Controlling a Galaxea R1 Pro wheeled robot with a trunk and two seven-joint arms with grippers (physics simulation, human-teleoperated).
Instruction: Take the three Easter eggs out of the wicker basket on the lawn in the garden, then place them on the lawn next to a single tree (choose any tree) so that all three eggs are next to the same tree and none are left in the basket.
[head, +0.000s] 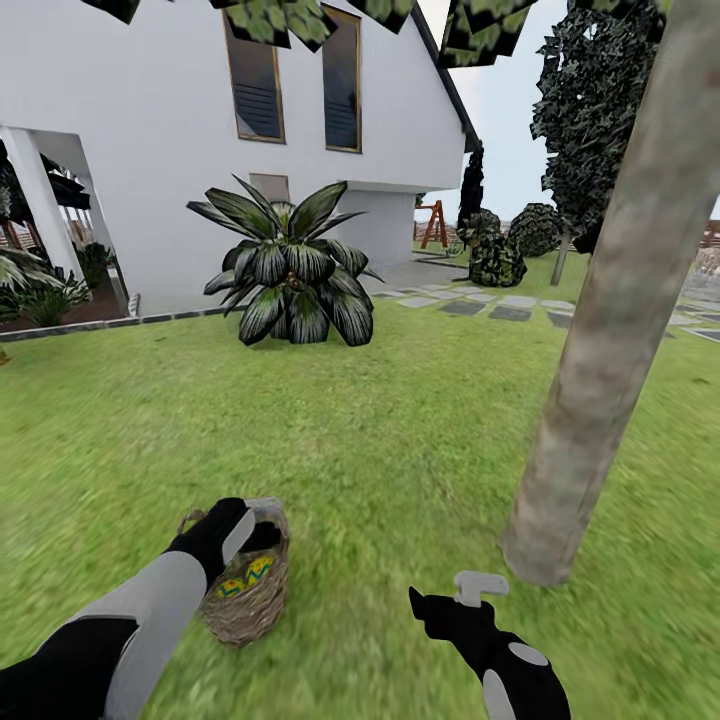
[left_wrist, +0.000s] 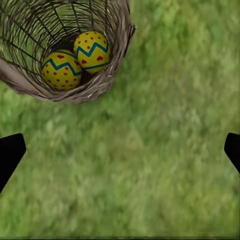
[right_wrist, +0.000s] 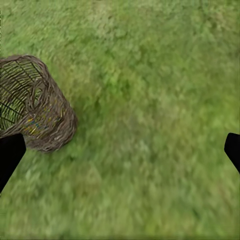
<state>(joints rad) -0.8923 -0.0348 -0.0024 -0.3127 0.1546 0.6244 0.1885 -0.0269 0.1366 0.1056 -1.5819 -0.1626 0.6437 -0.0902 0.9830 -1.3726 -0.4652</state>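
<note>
The wicker basket stands on the lawn near my left arm. Two Easter eggs lie in it, yellow with red dots and blue zigzags; both show through the open top in the head view. My left gripper hangs over the basket's rim, open and empty, its black fingertips far apart in its wrist view. My right gripper is open and empty well above the grass, a short way from the foot of the tree. Its wrist view shows the basket off to one side.
The grey-brown trunk leans up along the right side. A short dark-fronded palm stands mid-lawn before the white house. Stone paving slabs, dark shrubs and a wooden playset lie further back.
</note>
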